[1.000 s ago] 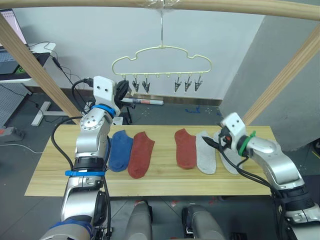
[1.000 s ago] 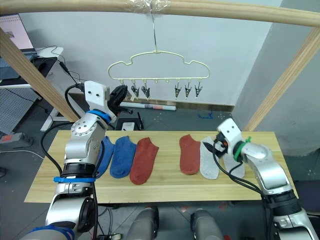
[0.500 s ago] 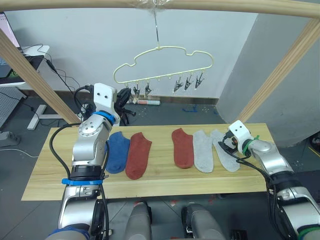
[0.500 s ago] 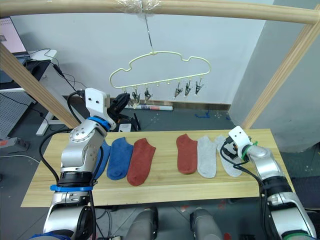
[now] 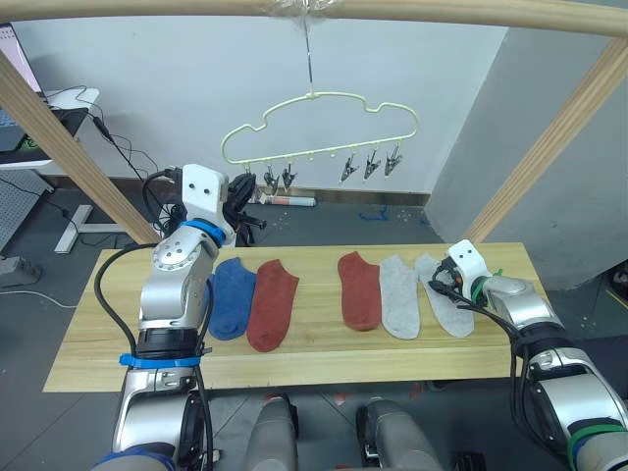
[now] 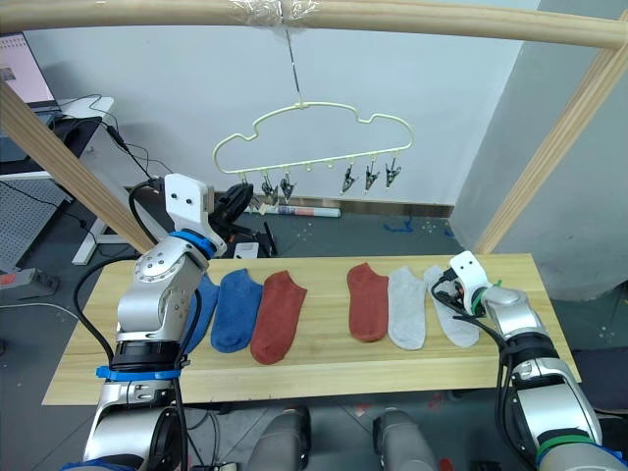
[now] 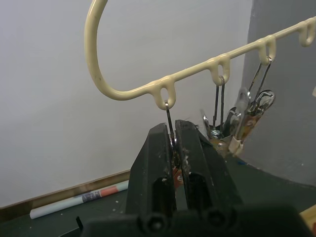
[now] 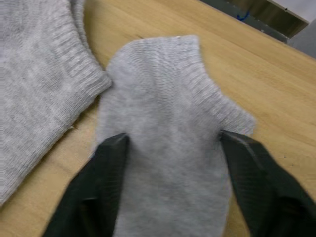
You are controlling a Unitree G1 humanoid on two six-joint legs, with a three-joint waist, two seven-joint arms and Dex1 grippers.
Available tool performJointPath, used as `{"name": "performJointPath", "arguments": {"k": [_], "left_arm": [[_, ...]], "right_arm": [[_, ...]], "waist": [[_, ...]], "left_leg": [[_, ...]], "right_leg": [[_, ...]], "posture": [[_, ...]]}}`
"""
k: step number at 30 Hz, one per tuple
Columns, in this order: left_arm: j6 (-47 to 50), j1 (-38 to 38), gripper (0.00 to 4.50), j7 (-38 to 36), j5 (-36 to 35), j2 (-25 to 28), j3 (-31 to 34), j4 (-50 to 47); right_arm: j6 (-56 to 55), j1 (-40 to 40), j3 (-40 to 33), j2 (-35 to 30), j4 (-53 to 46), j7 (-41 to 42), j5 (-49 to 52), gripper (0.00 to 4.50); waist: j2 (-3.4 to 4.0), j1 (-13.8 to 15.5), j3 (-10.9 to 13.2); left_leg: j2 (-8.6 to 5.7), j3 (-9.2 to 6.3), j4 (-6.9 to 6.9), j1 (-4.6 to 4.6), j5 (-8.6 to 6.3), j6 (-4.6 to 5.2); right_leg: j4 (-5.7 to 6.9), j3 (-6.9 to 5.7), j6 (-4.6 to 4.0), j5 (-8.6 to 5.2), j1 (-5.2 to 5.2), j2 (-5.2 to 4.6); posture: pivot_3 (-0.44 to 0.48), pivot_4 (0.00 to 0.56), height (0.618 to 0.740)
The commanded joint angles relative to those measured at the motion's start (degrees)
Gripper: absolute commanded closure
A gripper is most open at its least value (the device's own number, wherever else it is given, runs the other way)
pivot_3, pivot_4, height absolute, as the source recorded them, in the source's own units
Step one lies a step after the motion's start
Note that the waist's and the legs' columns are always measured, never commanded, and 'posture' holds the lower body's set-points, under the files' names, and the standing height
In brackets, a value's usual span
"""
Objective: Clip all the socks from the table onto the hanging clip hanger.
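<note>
Six socks lie in a row mid-frame on the table (image 5: 294, 343), none clipped yet. The right gripper (image 8: 170, 148), fingers spread, straddles the end grey sock (image 5: 446, 304); pinching comes next. The left gripper (image 7: 174, 148) squeezes the hanger's (image 5: 319, 123) end clip (image 7: 170, 126).

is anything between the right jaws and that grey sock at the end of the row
Nothing visible. The right gripper is open right over the outer grey sock, one finger either side of it on the table. The neighbouring grey sock lies beside it, outside the jaws.
</note>
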Motion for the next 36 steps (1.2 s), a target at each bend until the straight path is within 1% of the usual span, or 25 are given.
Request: {"name": "performJointPath", "arguments": {"k": [1, 4, 6, 7, 11, 14, 16, 18, 20, 21, 24, 25, 27, 29, 31, 34, 36], "left_arm": [[-0.33, 0.38, 4.50, 1.08, 0.29, 0.79, 1.73, -0.28], [-0.36, 0.26, 4.50, 0.91, 0.31, 0.87, 1.55, -0.13], [-0.36, 0.23, 4.50, 0.77, 0.29, 0.87, 1.45, -0.05], [-0.35, 0.21, 4.50, 0.75, 0.27, 0.88, 1.45, -0.01], [0.26, 0.06, 4.50, 0.44, -0.17, 0.82, 1.45, 0.14], [5.79, -0.40, 4.50, -0.43, -4.41, 0.15, 2.77, -0.50], [13.73, -1.10, 4.50, -1.04, -10.68, -0.45, 4.98, -1.33], [21.01, -1.90, 4.50, -0.68, -16.10, -0.66, 7.39, -1.64], [28.34, -3.36, 4.50, 0.94, -23.08, -1.17, 11.81, -0.63], [30.66, -3.91, 4.50, 1.61, -25.18, -1.15, 13.35, -0.14], [38.58, -6.61, 4.50, 5.31, -35.16, -2.22, 19.89, 1.38], [40.73, -7.12, 4.50, 6.26, -37.85, -2.54, 21.18, 1.44], [43.81, -7.54, 4.50, 7.83, -40.88, -2.77, 22.19, 1.13], [46.99, -7.34, 4.50, 9.39, -44.39, -3.53, 22.62, -0.20], [48.53, -6.98, 4.50, 10.35, -46.23, -3.85, 22.39, -1.36], [49.30, -6.63, 4.50, 11.60, -47.91, -4.29, 21.95, -3.06], [49.31, -6.61, 4.50, 12.40, -48.82, -4.51, 22.03, -3.45]], "right_arm": [[0.65, 1.38, -0.66, -0.10, -1.55, 0.46, -0.06, 2.64], [1.09, 2.97, -0.95, -0.33, -3.88, 0.68, 0.09, 3.79], [1.70, 4.36, -1.18, -0.77, -6.03, 1.05, 0.30, 4.38], [2.05, 5.18, -1.49, -1.01, -7.49, 1.11, 0.52, 4.48], [2.76, 8.42, -2.31, -2.34, -15.44, 1.70, 0.97, 4.48], [4.88, 12.15, -2.79, -4.05, -28.57, 3.06, 1.63, 4.48], [6.71, 14.67, -2.78, -5.16, -39.24, 4.05, 2.18, 4.48], [8.83, 16.36, -2.63, -5.67, -47.76, 4.80, 2.97, 4.48], [12.72, 17.15, -2.19, -4.63, -56.20, 4.60, 4.71, 4.48], [14.30, 17.26, -1.88, -4.15, -58.94, 4.47, 5.29, 4.48], [21.41, 15.90, 1.59, -0.32, -67.55, 3.92, 7.93, 4.48], [23.89, 14.71, 2.84, 2.15, -69.32, 2.93, 8.83, 4.48], [27.42, 12.39, 4.99, 6.65, -70.75, 1.05, 9.73, 4.48], [28.37, 9.53, 8.00, 11.23, -68.64, -0.94, 9.07, 4.48], [28.59, 7.72, 9.67, 13.41, -66.75, -2.30, 8.09, 4.48], [29.72, 4.34, 9.15, 18.05, -64.11, -4.78, 9.23, 4.48], [30.06, 2.86, 9.09, 19.46, -63.13, -5.40, 9.59, 4.48]], "waist": [[0.00, 0.00, 0.00], [0.00, 0.00, 0.00], [0.00, 0.01, 0.00], [0.00, 0.01, 0.00], [0.00, 0.01, 0.00], [0.04, -0.05, 0.02], [0.10, -0.20, 0.06], [0.14, -0.32, 0.08], [0.14, -0.35, 0.08], [0.13, -0.33, 0.08], [0.12, -0.28, 0.09], [0.11, -0.32, 0.09], [0.11, -0.29, 0.10], [0.08, -0.15, 0.11], [0.06, -0.08, 0.12], [0.01, 0.27, 0.14], [0.01, 0.32, 0.14]], "left_leg": [[0.00, 0.01, 0.00, 0.00, 0.00, 0.00], [0.00, 0.01, 0.02, 0.00, 0.00, 0.00], [0.01, -0.01, 0.02, 0.00, 0.00, 0.00], [0.00, -0.01, 0.02, 0.00, 0.00, 0.00], [0.00, 0.00, 0.02, 0.00, 0.00, 0.00], [0.01, 0.00, 0.02, 0.00, 0.00, 0.00], [0.01, 0.01, 0.03, 0.00, 0.00, 0.00], [0.02, -0.01, 0.04, 0.00, 0.00, 0.00], [0.05, -0.05, 0.05, 0.02, 0.00, 0.00], [0.06, -0.08, 0.06, 0.02, 0.00, 0.00], [0.07, -0.15, 0.10, 0.00, 0.00, 0.00], [0.07, -0.15, 0.12, 0.00, 0.00, 0.00], [0.07, -0.15, 0.13, -0.01, 0.00, 0.00], [0.04, -0.15, 0.15, -0.02, 0.00, 0.00], [0.04, -0.19, 0.21, -0.07, 0.00, -0.01], [0.00, -0.22, 0.23, -0.12, 0.00, -0.01], [-0.01, -0.20, 0.23, -0.13, 0.00, -0.01]], "right_leg": [[0.00, 0.00, 0.01, 0.00, 0.00, 0.00], [0.00, -0.01, 0.01, 0.02, 0.00, 0.00], [0.00, 0.01, 0.02, 0.01, 0.01, 0.00], [0.00, 0.01, 0.02, 0.01, 0.01, 0.00], [0.00, 0.00, 0.02, 0.01, 0.01, 0.00], [0.01, 0.01, 0.04, 0.00, 0.00, 0.00], [0.02, -0.01, 0.08, -0.02, -0.01, 0.00], [0.05, -0.01, 0.16, -0.06, -0.01, 0.01], [0.07, -0.02, 0.23, -0.10, -0.01, 0.04], [0.09, -0.03, 0.23, -0.10, -0.01, 0.05], [0.10, -0.06, 0.24, -0.11, 0.01, 0.06], [0.10, -0.05, 0.24, -0.11, 0.01, 0.06], [0.10, -0.05, 0.24, -0.11, 0.01, 0.06], [0.10, -0.05, 0.25, -0.11, 0.00, 0.03], [0.08, -0.08, 0.29, -0.07, 0.00, 0.01], [0.02, -0.10, 0.25, 0.00, 0.00, -0.04], [0.00, -0.08, 0.23, 0.04, 0.00, -0.06]], "posture": [[0.050, 0.229, 0.740], [0.050, 0.229, 0.740], [0.050, 0.229, 0.740], [0.050, 0.229, 0.740], [0.047, 0.232, 0.740], [0.049, 0.236, 0.740], [0.049, 0.241, 0.740], [0.048, 0.242, 0.740], [0.048, 0.242, 0.740], [0.041, 0.245, 0.740], [0.037, 0.246, 0.740], [0.037, 0.246, 0.740], [0.031, 0.244, 0.740], [0.019, 0.242, 0.740], [0.026, 0.238, 0.740], [0.030, 0.237, 0.740], [0.030, 0.237, 0.740]]}}
